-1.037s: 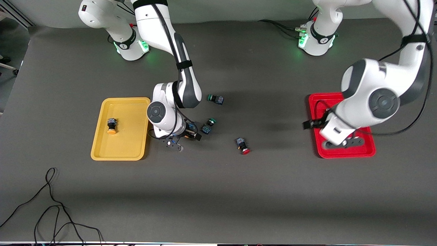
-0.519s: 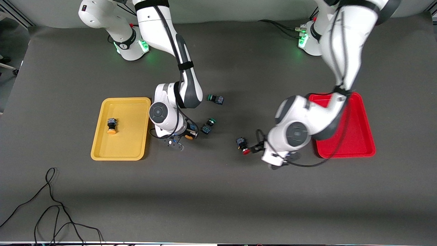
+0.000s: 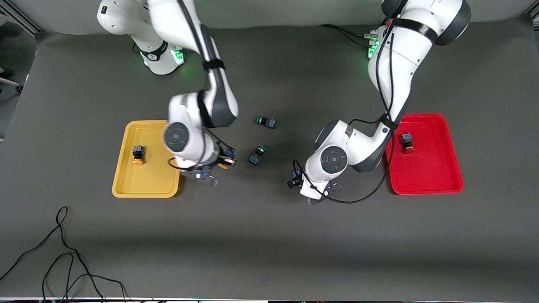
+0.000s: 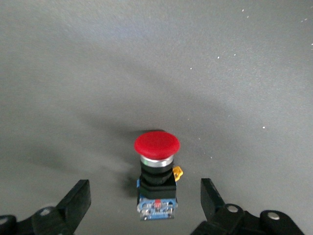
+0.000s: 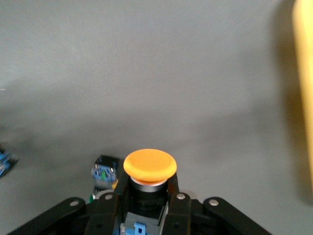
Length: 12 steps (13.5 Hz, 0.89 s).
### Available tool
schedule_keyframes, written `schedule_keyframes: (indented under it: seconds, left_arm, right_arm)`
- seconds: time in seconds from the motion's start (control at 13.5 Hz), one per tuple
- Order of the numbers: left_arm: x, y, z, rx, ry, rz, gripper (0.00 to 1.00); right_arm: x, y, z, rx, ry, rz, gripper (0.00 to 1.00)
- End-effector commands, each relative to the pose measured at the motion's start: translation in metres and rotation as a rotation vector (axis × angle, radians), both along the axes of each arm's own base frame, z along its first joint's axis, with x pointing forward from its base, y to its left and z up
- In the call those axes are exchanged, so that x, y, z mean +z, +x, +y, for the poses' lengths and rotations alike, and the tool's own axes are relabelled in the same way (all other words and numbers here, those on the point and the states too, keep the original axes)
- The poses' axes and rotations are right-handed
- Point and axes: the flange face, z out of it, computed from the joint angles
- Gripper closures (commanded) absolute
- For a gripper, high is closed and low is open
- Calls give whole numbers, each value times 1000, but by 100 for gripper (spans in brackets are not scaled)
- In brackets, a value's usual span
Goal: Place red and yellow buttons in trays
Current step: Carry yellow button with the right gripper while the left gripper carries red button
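Now the left gripper point(image 4: 145, 196), jaws open, has swung from the red tray point(image 3: 438, 176) to straddle a red button point(image 4: 156, 164).

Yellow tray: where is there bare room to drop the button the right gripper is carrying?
The yellow tray holds one yellow-capped button near its outer rim; the floor nearer the front camera and the strip toward the bases are bare. The right gripper, shut on a yellow button, hangs beside the inner rim.

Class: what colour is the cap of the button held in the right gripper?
Orange-yellow cap, clearest in the right wrist view.
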Motion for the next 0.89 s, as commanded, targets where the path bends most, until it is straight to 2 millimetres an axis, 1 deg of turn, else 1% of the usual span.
schedule_keyframes:
  seconds: [0.0, 0.07, 0.15, 0.22, 0.3, 0.37, 0.44, 0.52, 0.59, 0.67, 0.74, 0.81]
  left_arm:
    - [-12, -2, -8, 4, 10, -39, 3]
    - [-15, -1, -9, 1, 9, -52, 14]
    - [-18, -2, -8, -4, 14, -53, 42]
    - [-18, -2, -8, -3, 14, -53, 83]
    - [-19, -2, -8, -5, 16, -50, 100]
    - [-18, -2, -8, -6, 17, -51, 100]
    - [-17, -2, -8, -8, 20, -47, 100]
    - [-10, -1, -5, -13, 27, -46, 100]
    - [7, 4, 1, -12, 44, -38, 100]
    - [30, 11, 21, -20, 78, 1, 100]
    - [58, 22, 54, -59, 103, 44, 100]
    - [82, 26, 84, -120, 111, 90, 100]
  right_arm:
    - [66, 2, -38, 217, -18, -9, 95]
    - [82, 6, -59, 278, -14, -19, 95]
    - [92, 9, -82, 341, -20, -12, 95]
    - [100, 12, -107, 397, -14, -11, 95]
    - [101, 14, -132, 466, -5, -13, 94]
    - [101, 15, -161, 519, 0, -17, 94]
    - [93, 14, -191, 548, 11, -6, 95]
    - [80, 12, -221, 567, 23, 4, 94]
    - [64, 10, -251, 582, 36, -5, 95]
    - [40, 3, -278, 595, 38, -17, 95]
    - [11, -7, -290, 584, 57, -34, 95]
    - [-18, -20, -292, 573, 84, -38, 94]
